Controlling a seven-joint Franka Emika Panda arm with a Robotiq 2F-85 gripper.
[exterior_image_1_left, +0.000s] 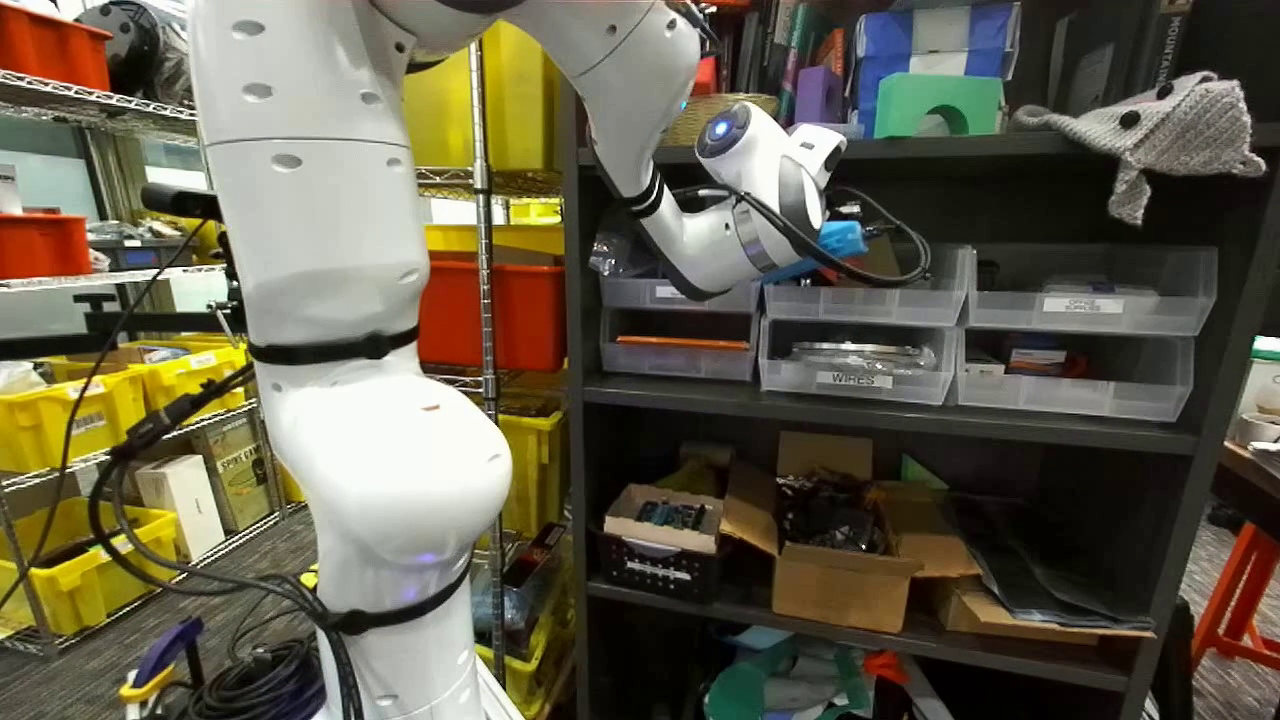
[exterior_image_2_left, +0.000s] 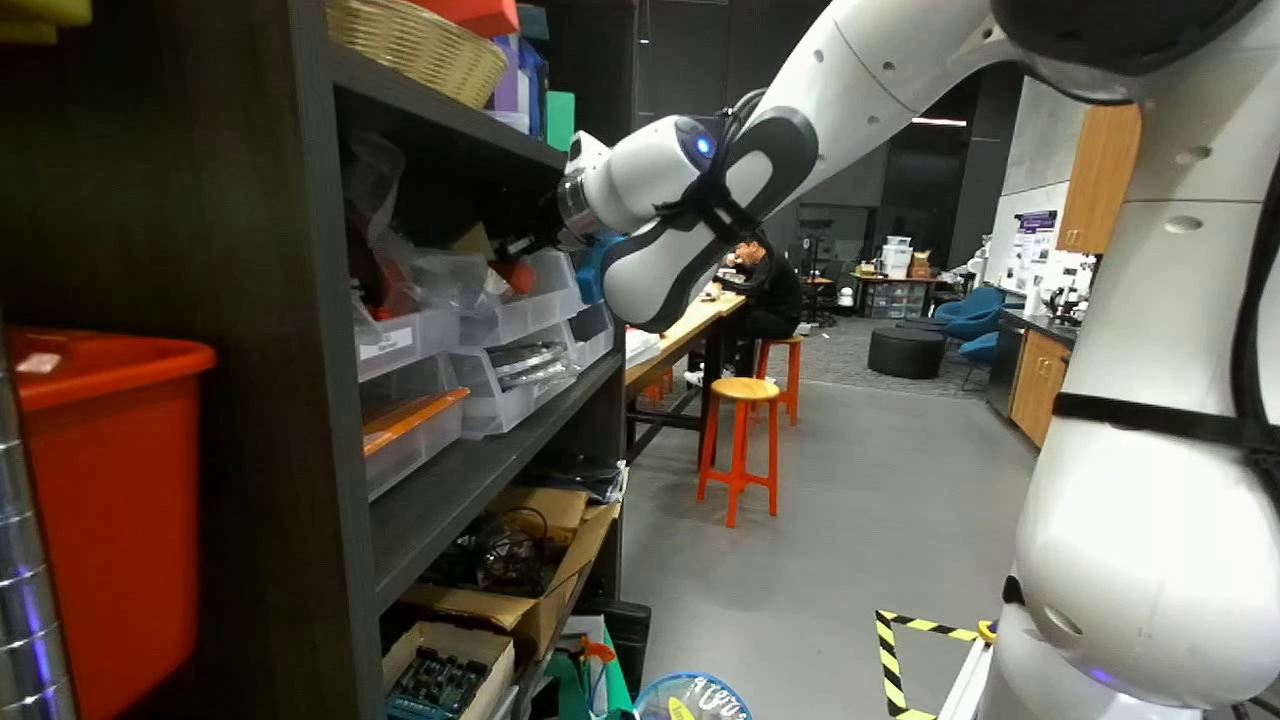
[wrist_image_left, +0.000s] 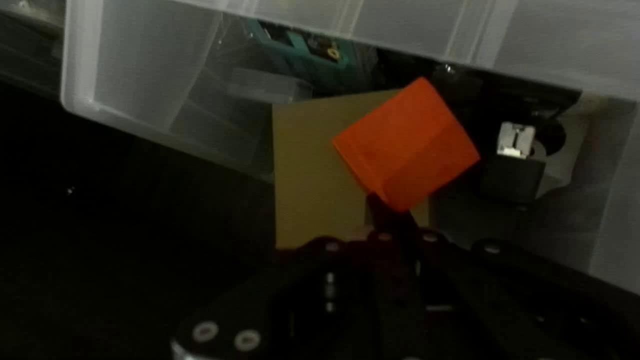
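Matt, paper-like orange square (wrist_image_left: 415, 140); matt, card-like tan sheet (wrist_image_left: 315, 185); smooth, translucent plastic bin (wrist_image_left: 140, 70); glossy arm (exterior_image_1_left: 330, 230)

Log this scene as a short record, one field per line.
Grip: end effector, seemingly shut on the lower corner of an orange square in the wrist view
Behind the square: tan sheet
Around it: clear bin, holding a teal item and a metal connector
Labelled bins: WIRES bin; OFFICE SUPPLIES bin
Higher up: grey knitted toy and green block on a dark shelf
Background: orange-legged stool; seated person
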